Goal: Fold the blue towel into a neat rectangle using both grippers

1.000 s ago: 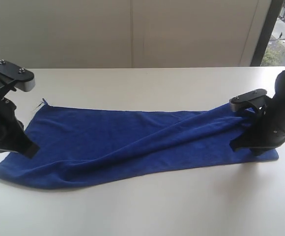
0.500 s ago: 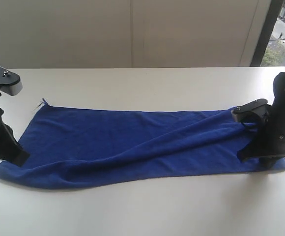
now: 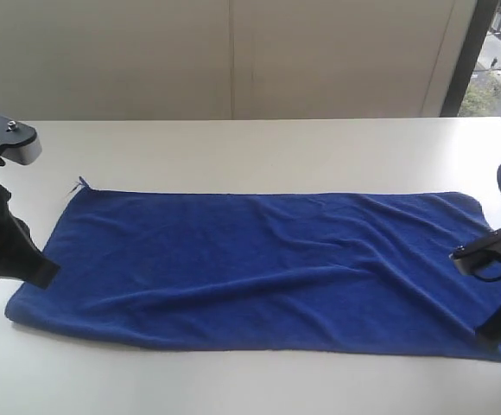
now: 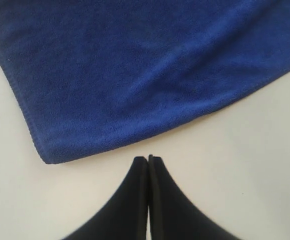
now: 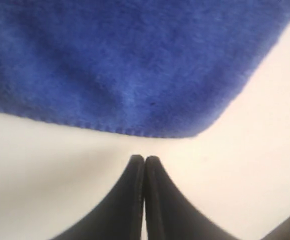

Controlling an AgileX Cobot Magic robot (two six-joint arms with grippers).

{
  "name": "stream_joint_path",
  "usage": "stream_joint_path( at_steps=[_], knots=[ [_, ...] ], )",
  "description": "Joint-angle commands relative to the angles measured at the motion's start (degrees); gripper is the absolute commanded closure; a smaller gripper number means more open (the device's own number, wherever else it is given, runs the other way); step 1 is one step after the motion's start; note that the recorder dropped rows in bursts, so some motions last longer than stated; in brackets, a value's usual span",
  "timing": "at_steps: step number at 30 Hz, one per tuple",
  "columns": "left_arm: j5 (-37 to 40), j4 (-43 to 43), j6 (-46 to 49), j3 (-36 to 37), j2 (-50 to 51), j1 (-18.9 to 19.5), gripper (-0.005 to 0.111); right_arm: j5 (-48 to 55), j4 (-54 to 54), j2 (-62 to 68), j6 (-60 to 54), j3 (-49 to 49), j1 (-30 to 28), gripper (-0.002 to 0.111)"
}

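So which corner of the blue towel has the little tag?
The far left corner of the royal-blue terry towel in the exterior view; a small tag sticks out only there.

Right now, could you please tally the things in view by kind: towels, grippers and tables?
blue towel: 1
grippers: 2 (left gripper, right gripper), both shut and empty
table: 1
Total: 4

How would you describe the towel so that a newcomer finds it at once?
On the white table, the blue towel lies spread out from side to side, a long rectangle. It is the only coloured, soft thing there; the left claw and right claw, both black and shut, sit one by each short end.
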Motion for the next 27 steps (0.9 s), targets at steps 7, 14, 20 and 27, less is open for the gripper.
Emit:
stream_joint_path(
  at_steps=[7, 14, 20, 27],
  knots=[
    [0.69, -1.08, 0.06, 0.46, -0.59, 0.05, 0.107, -13.85, -6.69, -11.42, 10.35, -5.7, -0.92, 0.108],
    [0.5, -1.41, 0.06, 0.46, 0.44, 0.05, 0.107, -20.48, 2.51, -1.81, 2.1, -14.02, -3.91, 0.108],
    [0.7, -1.54, 0.06, 0.46, 1.64, 0.05, 0.107, -24.58, 3.77, 10.9, 0.67, -22.54, -4.23, 0.108],
    [-0.06, -1.54, 1.63, 0.52, 1.62, 0.05, 0.107, -22.5, 3.97, 19.45, 1.22, -29.14, -4.23, 0.108]
  ],
)
